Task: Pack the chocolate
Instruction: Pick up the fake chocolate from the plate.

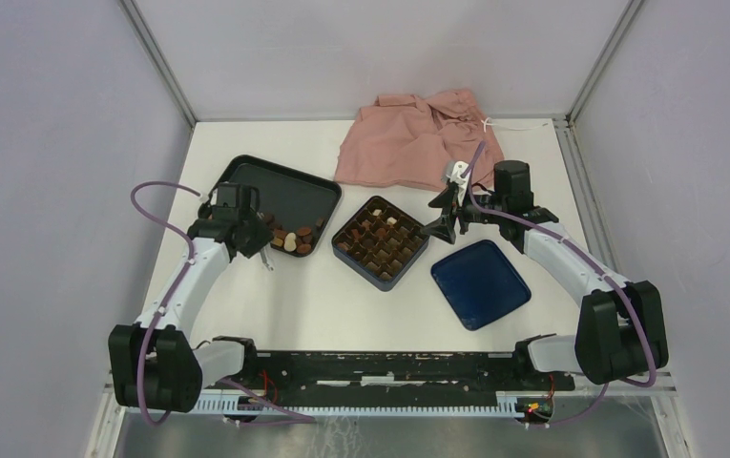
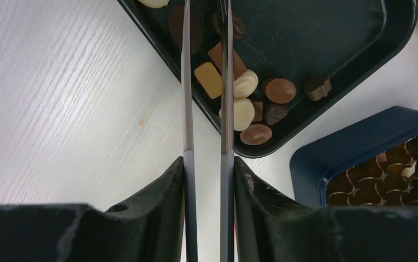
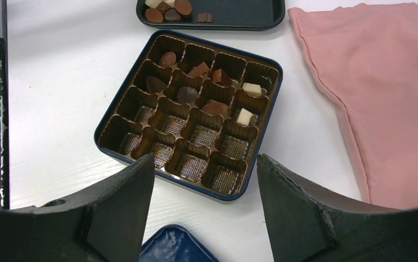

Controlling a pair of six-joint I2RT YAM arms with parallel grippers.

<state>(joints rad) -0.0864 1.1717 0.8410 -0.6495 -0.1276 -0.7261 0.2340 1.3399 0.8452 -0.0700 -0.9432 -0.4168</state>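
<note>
Nearest on the white surface (image 1: pixel 323 305) lies a blue lid (image 1: pixel 480 283). Beyond it, a blue box (image 1: pixel 380 241) holds chocolate (image 3: pixel 201 70) in the cells toward the black tray (image 1: pixel 284 186). The right gripper (image 1: pixel 440 218) hovers at the box's far right corner, jaws wide apart. More chocolate lies in the tray's near corner under the left gripper (image 1: pixel 263 253), which holds metal tweezers with a narrow gap. Whether they pinch anything cannot be told. A pink cloth (image 1: pixel 418 138) lies farthest.

A robotics lab test cell: a white bench (image 1: pixel 323 305) walled by plain grey panels (image 1: pixel 46 143) on aluminium posts (image 1: pixel 157 62) beyond the left gripper (image 1: pixel 267 258) and right gripper (image 1: pixel 432 218), black mounting rail (image 1: pixel 370 367) behind them.
</note>
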